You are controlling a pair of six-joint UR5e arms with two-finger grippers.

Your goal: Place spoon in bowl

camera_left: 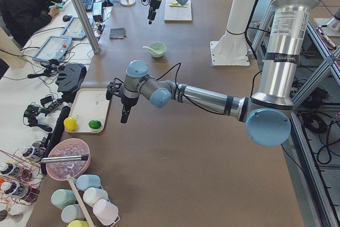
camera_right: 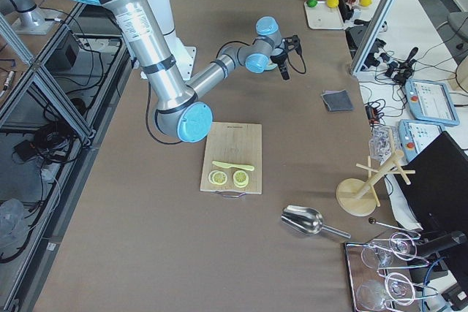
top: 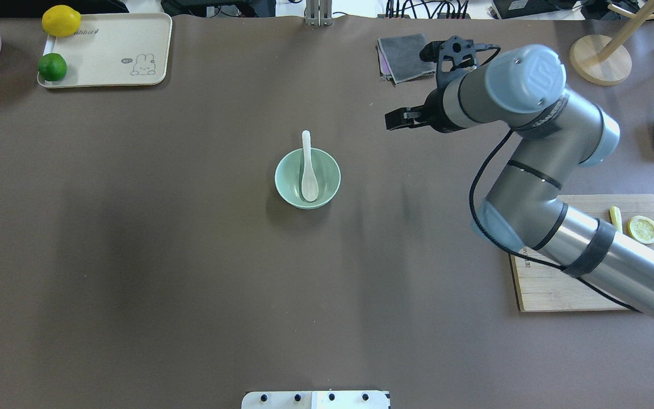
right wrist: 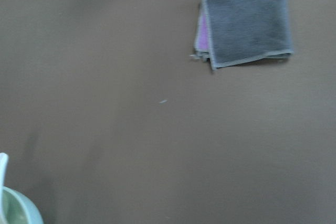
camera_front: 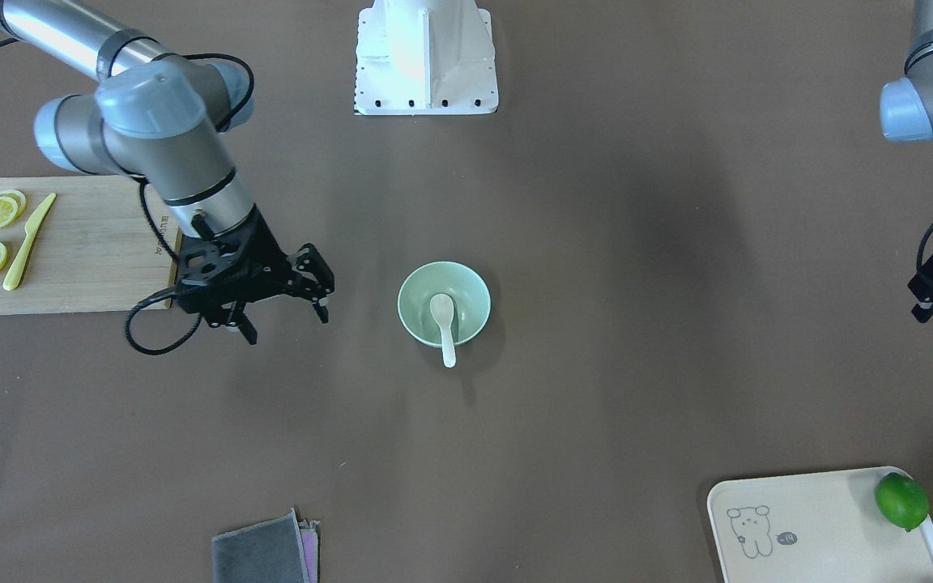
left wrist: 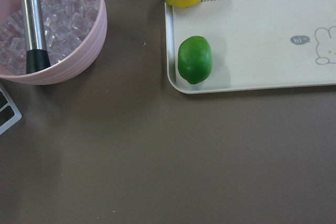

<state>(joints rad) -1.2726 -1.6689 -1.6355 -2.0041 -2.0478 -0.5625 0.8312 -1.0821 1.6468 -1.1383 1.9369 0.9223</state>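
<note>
The pale mint-green bowl (camera_front: 418,308) stands at the table's middle, also in the overhead view (top: 290,177). The white spoon (camera_front: 444,320) lies in it, scoop inside and handle sticking out over the rim (top: 307,165). My right gripper (camera_front: 285,317) hovers open and empty beside the bowl, toward the cutting board. One of its fingers (top: 398,119) shows in the overhead view. My left gripper (camera_front: 932,295) is far off at the table's edge near the tray. It is cut off by the frame, and I cannot tell whether it is open or shut.
A wooden cutting board (camera_front: 86,259) holds lemon slices and a yellow knife (camera_front: 27,241). A folded grey cloth (top: 403,57) lies near the right gripper. A cream tray (top: 105,51) carries a lime (top: 52,67) and a lemon (top: 61,20). A pink ice bowl (left wrist: 79,40) is beside it.
</note>
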